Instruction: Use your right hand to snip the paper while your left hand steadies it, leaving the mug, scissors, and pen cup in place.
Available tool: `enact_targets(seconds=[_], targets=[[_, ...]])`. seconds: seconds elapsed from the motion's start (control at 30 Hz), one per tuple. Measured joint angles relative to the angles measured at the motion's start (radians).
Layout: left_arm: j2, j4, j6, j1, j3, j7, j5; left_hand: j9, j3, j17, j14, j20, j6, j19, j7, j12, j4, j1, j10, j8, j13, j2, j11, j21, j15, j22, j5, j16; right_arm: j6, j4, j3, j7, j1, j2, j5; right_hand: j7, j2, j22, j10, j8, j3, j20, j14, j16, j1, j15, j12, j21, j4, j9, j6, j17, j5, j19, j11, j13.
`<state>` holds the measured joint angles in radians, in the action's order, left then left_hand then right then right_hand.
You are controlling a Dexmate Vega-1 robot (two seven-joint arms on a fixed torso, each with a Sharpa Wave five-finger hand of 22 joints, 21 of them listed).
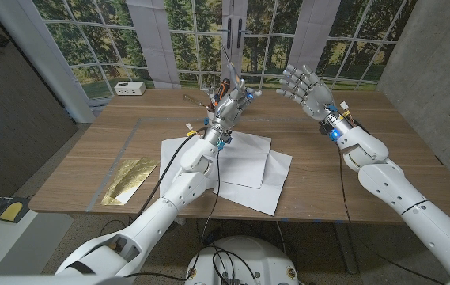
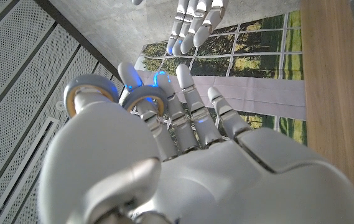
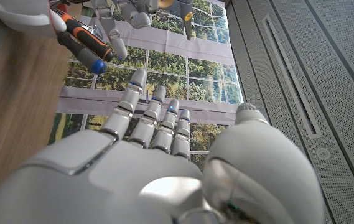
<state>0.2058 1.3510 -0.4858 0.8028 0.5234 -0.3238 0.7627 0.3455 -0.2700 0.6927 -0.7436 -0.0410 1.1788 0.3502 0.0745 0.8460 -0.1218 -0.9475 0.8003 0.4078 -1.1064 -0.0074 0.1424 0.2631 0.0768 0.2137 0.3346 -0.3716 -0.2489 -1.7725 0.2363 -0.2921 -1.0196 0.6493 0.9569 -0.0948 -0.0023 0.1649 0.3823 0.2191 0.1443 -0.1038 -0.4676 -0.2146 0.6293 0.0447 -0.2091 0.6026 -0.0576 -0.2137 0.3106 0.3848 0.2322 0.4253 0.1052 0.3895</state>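
White paper sheets (image 1: 244, 162) lying limp below raised left hand (image 1: 231, 107) gripping orange-handled scissors (image 3: 80, 40); right hand (image 1: 305, 85) spreading empty; pin sheet's flat middle.

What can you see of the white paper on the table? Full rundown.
The white paper is a loose stack of plain sheets lying flat on the wooden table, fanned so that their corners stick out at different angles, with one sheet reaching toward the near edge. It looks thin, matte and uncut. The left arm crosses above its left part; whether that arm touches it cannot be told. The left hand is raised beyond its far edge, not on it.
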Motion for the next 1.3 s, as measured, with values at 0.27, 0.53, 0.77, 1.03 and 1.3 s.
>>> enact_targets(seconds=[0.27, 0.53, 0.77, 1.03, 1.3], targets=[[0.002, 0.000, -0.006, 0.001, 0.001, 0.000, -0.002, -0.030, -0.020, 0.005, 0.018, -0.004, -0.027, -0.004, 0.009, -0.041, -0.006, 0.006, -0.012, -0.029, 0.048, -0.006, 0.012, -0.004, -0.004, 0.000, 0.022, 0.017, -0.003, -0.005, 0.001, 0.002, 0.001, 0.000, -0.002, 0.000, 0.005, 0.000, 0.000, 0.000, 0.000, 0.000, 0.000, 0.000, -0.005, 0.000, 0.000, -0.007, 0.000, 0.000, 0.000, -0.005, -0.007, 0.000, 0.000, 0.000], [0.004, -0.002, -0.013, 0.000, 0.001, 0.002, -0.005, -0.045, -0.046, 0.005, 0.022, -0.004, -0.016, -0.004, 0.009, -0.049, -0.015, 0.014, -0.003, -0.035, 0.067, -0.004, 0.015, -0.005, 0.000, 0.000, 0.032, 0.028, -0.004, -0.016, 0.001, 0.004, -0.002, 0.000, -0.004, 0.000, 0.005, 0.000, 0.000, 0.000, 0.000, 0.000, 0.000, -0.004, -0.005, 0.000, 0.000, -0.011, 0.000, 0.000, 0.000, -0.005, -0.007, 0.000, 0.000, 0.000], [0.005, -0.017, -0.020, -0.004, 0.004, 0.014, -0.023, -0.053, -0.070, 0.002, 0.022, -0.004, -0.013, -0.004, 0.011, -0.055, -0.029, 0.053, 0.005, -0.043, 0.083, -0.042, 0.017, -0.005, 0.000, 0.000, 0.037, 0.032, -0.011, -0.023, 0.000, 0.011, -0.005, 0.002, -0.010, 0.000, 0.005, 0.000, 0.000, 0.000, 0.000, -0.005, 0.004, -0.004, -0.005, 0.004, 0.000, -0.011, 0.000, 0.000, 0.000, -0.005, -0.007, 0.006, 0.000, 0.000], [0.006, -0.034, -0.031, -0.010, 0.010, 0.022, -0.046, -0.053, -0.084, 0.002, 0.027, -0.014, -0.011, -0.004, 0.007, -0.066, -0.034, 0.121, 0.009, -0.053, 0.097, -0.100, 0.021, -0.005, -0.005, 0.000, 0.051, 0.043, -0.015, -0.029, 0.000, 0.012, -0.007, 0.003, -0.013, 0.000, 0.004, 0.000, 0.000, 0.000, -0.009, -0.005, 0.007, -0.004, -0.007, 0.000, 0.000, -0.022, 0.001, 0.000, 0.000, -0.009, -0.007, 0.005, 0.000, -0.002], [0.013, -0.045, -0.042, -0.017, 0.019, 0.030, -0.078, -0.053, -0.088, 0.005, 0.038, -0.029, -0.006, -0.005, 0.001, -0.073, -0.038, 0.211, 0.009, -0.062, 0.109, -0.157, 0.021, -0.005, -0.006, 0.000, 0.067, 0.054, -0.019, -0.031, -0.001, 0.011, -0.007, 0.004, -0.013, 0.000, 0.004, 0.000, 0.000, 0.000, -0.013, -0.009, 0.013, -0.004, -0.015, -0.005, 0.000, -0.030, -0.003, 0.000, 0.000, -0.014, -0.007, 0.009, 0.000, -0.005]])
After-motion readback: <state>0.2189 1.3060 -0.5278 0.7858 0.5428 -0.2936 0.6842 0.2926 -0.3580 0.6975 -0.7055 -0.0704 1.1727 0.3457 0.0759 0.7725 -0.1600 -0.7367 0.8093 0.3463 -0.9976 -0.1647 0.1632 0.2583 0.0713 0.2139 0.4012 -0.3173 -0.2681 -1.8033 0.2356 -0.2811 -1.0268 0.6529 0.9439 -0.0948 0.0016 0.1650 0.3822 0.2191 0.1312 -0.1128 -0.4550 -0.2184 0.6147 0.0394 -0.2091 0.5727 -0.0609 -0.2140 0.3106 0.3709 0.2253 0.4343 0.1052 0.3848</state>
